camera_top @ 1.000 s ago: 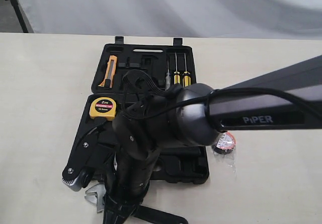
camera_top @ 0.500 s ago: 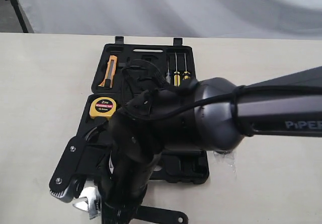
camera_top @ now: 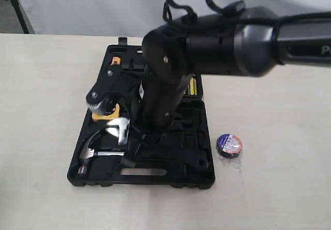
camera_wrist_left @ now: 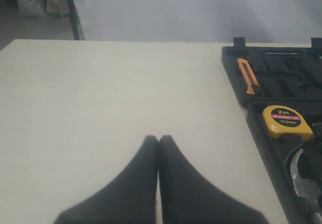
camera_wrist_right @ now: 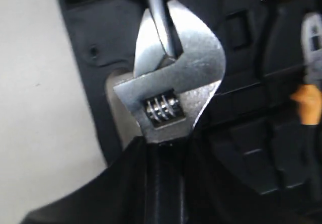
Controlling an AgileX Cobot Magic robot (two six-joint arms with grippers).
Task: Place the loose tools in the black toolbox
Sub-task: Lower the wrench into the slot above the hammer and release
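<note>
The black toolbox point(camera_top: 170, 178) lies open on the table, with a yellow tape measure point(camera_wrist_left: 287, 122), an orange utility knife point(camera_wrist_left: 248, 76) and a hammer point(camera_top: 87, 151) in its recesses. My right gripper point(camera_top: 115, 121) hangs over the box's near half, shut on the black handle of a silver adjustable wrench point(camera_top: 121, 131). In the right wrist view the wrench head point(camera_wrist_right: 173, 83) sticks out past my gripper point(camera_wrist_right: 168, 148), above the toolbox point(camera_wrist_right: 241, 133). A roll of dark tape point(camera_top: 229, 144) lies loose on the table right of the box. My left gripper point(camera_wrist_left: 158, 137) is shut and holds nothing, over bare table beside the toolbox point(camera_wrist_left: 251, 108).
The right arm point(camera_top: 222, 39) spans the far half of the box and hides much of it; yellow screwdriver handles point(camera_top: 194, 88) peek out beneath it. A grey backdrop stands behind the table's far edge.
My right gripper has risen from the table's near edge and swung away over the toolbox, carrying the wrench. The tape roll, hidden by the arm before, shows again.
</note>
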